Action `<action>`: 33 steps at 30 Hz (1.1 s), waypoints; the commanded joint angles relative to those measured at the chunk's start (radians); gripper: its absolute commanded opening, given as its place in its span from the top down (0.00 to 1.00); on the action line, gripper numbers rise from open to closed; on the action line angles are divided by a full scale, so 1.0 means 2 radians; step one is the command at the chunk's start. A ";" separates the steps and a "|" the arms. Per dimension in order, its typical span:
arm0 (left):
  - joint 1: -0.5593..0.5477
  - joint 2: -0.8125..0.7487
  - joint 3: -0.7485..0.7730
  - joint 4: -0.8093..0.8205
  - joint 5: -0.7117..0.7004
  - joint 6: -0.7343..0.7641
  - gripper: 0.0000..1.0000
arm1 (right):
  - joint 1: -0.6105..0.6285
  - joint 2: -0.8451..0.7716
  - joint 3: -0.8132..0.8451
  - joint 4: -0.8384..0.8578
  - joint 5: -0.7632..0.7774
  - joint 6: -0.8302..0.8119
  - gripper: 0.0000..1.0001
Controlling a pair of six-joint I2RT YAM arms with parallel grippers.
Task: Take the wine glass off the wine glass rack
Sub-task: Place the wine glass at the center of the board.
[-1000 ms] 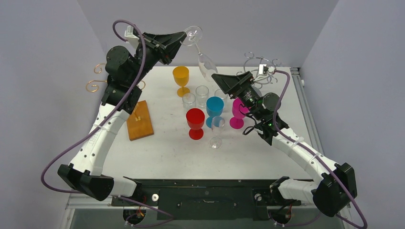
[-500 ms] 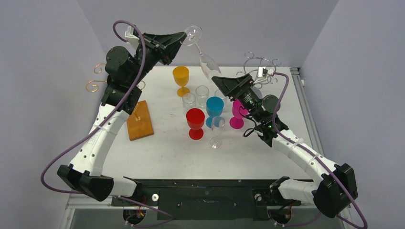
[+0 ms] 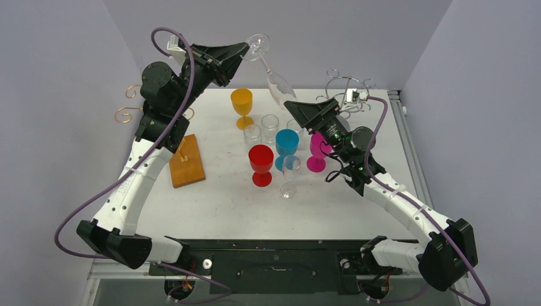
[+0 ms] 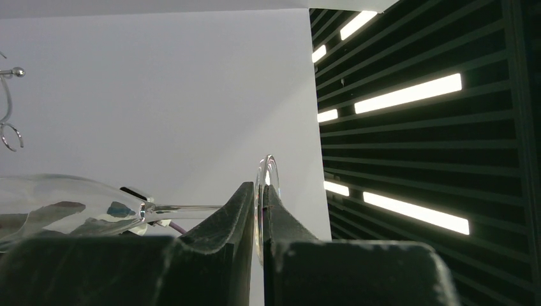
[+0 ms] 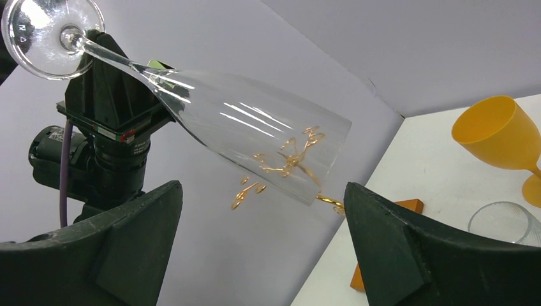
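The wine glass (image 5: pixel 255 127) hangs tilted above the worktop (image 3: pixel 223 191), foot clamped in the left jaws, bowl between the wide-apart right jaws, seemingly untouched; a bump there could lever it loose.

The top camera sits above and behind my two arm bases and looks down over the whole table (image 3: pixel 223 204) from far. My left wrist camera looks along my left fingers (image 4: pixel 223 223) toward the wall (image 4: pixel 159 95), very near the glass (image 4: pixel 64 201). My right wrist camera looks upward between my right fingers (image 5: pixel 121 242), near the same glass. All three views share this glass.
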 commanded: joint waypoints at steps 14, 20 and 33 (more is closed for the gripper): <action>-0.003 -0.019 -0.016 0.080 0.018 -0.043 1.00 | -0.004 0.026 0.018 0.184 -0.048 0.060 0.23; -0.003 -0.023 -0.035 0.103 0.025 -0.066 1.00 | -0.004 0.038 0.014 0.261 -0.055 0.093 0.41; -0.003 -0.024 -0.052 0.111 0.029 -0.080 1.00 | -0.004 0.024 0.013 0.271 -0.063 0.081 0.61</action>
